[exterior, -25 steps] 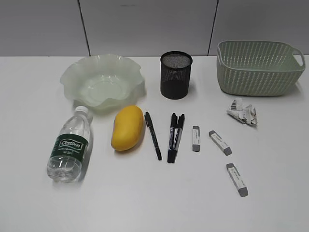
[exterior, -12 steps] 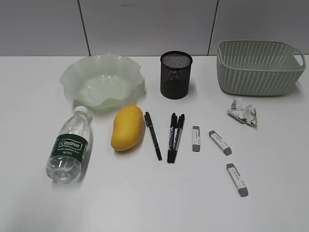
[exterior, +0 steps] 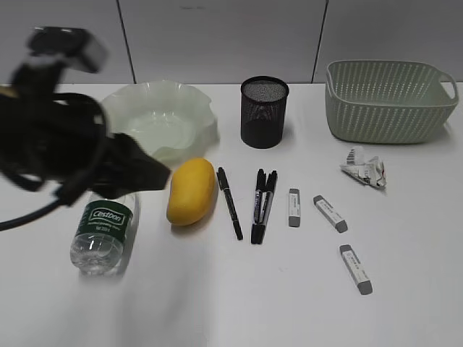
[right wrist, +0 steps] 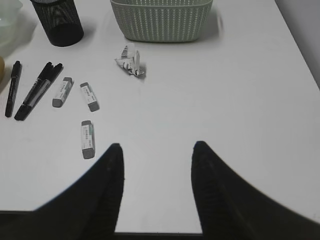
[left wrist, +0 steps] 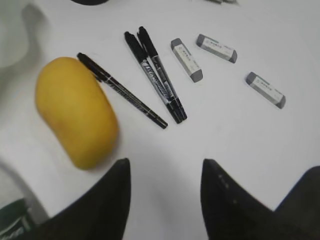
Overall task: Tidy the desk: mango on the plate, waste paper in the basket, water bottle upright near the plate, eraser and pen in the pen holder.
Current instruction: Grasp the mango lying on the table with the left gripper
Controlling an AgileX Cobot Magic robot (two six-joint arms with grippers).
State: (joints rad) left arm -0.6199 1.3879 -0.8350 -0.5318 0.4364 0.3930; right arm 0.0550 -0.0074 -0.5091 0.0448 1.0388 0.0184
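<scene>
Hovering at centre-left of the exterior view, the left gripper (left wrist: 165, 200) is seen with jaws apart, nothing held. The mango (left wrist: 75, 117) lies right of it on the desk (exterior: 239, 303), long axis approx. diagonal, prob. nearest. Right gripper (right wrist: 155, 187): spread, empty.

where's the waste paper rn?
Exterior view, right side: the waste paper lies on the desk just in front of the basket, beyond the erasers.

"Cestbon" on the water bottle (exterior: 102, 230) green label
</scene>
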